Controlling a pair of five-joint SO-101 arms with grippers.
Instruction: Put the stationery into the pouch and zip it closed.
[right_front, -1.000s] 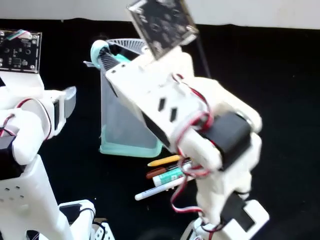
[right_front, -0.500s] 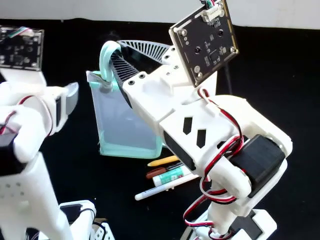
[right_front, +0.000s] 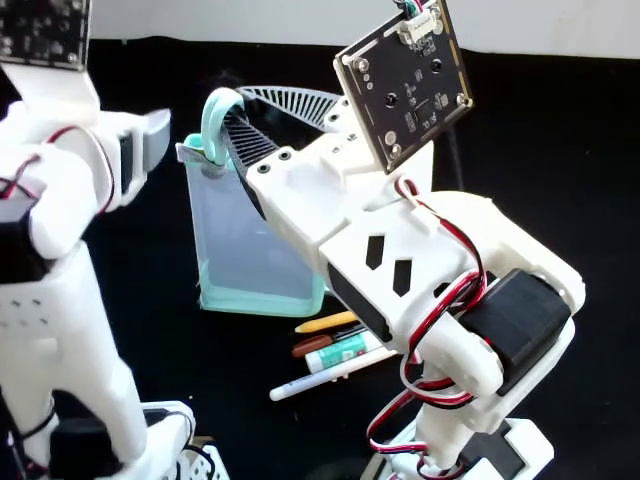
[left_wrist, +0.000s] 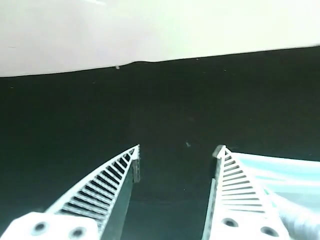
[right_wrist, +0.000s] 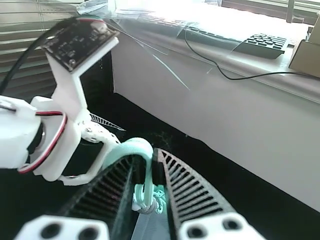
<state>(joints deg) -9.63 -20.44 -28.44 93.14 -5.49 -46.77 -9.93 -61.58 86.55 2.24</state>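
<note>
Right fingers (right_wrist: 187, 192) clamp pouch (right_front: 245, 250) loop (right_wrist: 134, 149); left fingers (left_wrist: 97, 192) spread, empty; pens (right_front: 335, 350) beside pouch.

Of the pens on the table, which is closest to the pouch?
The yellow pen, beside the teal bottom edge of the pouch. The brown pen, the green-and-white marker and the white pen lie farther from it.
</note>
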